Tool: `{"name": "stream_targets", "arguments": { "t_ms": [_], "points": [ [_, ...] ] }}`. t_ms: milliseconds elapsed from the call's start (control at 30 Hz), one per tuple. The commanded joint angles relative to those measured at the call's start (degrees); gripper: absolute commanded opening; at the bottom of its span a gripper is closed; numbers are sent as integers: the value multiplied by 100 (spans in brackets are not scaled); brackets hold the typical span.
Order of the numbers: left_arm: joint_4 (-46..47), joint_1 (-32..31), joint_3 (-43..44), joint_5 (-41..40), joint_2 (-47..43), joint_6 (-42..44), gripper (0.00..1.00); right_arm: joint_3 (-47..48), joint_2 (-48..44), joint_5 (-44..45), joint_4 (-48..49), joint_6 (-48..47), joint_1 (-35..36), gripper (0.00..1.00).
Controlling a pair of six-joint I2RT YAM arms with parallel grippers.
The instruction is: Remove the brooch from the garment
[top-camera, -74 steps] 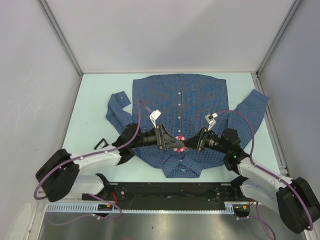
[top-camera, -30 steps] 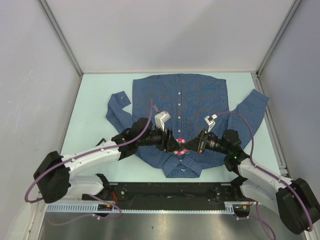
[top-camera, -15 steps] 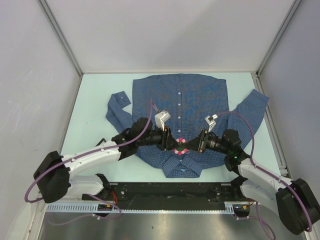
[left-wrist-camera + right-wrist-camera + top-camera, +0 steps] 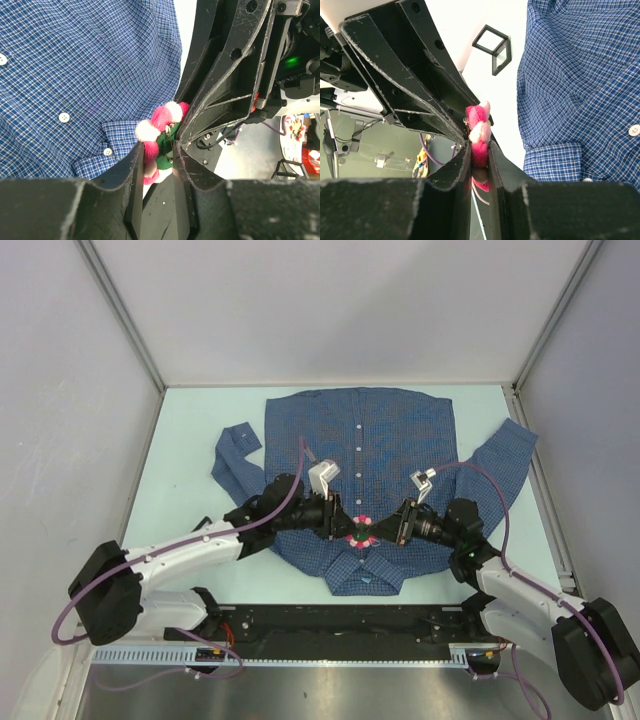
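Observation:
The garment (image 4: 360, 430), a blue checked shirt, lies flat on the table with its collar toward the arms. The brooch (image 4: 360, 531), pink and white petals on a green back, hangs just above the collar between both grippers. My left gripper (image 4: 350, 529) comes in from the left and my right gripper (image 4: 375, 531) from the right. In the left wrist view my left gripper (image 4: 159, 150) is shut on the brooch (image 4: 160, 125), one finger on petals, one on the green back. In the right wrist view my right gripper (image 4: 479, 150) pinches the brooch (image 4: 479, 127) by its petals, clear of the shirt (image 4: 580, 75).
A small black wire frame (image 4: 203, 527) lies on the table left of the shirt, seen too in the right wrist view (image 4: 494, 47). Grey walls close in the table on three sides. A black rail (image 4: 330, 625) runs along the near edge.
The left gripper's jaws have narrowed onto the brooch from the left. The right gripper has kept its grip and place. The shirt has not shifted.

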Motion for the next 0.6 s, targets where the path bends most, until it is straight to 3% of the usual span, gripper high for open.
{"name": "stream_targets", "arguments": {
  "t_ms": [0, 567],
  "points": [
    [817, -65, 67, 526, 100, -259, 29, 77, -41, -185, 336, -81, 124, 0],
    [1064, -39, 40, 930, 161, -435, 23, 68, 3, -221, 450, -99, 177, 0]
  ]
}}
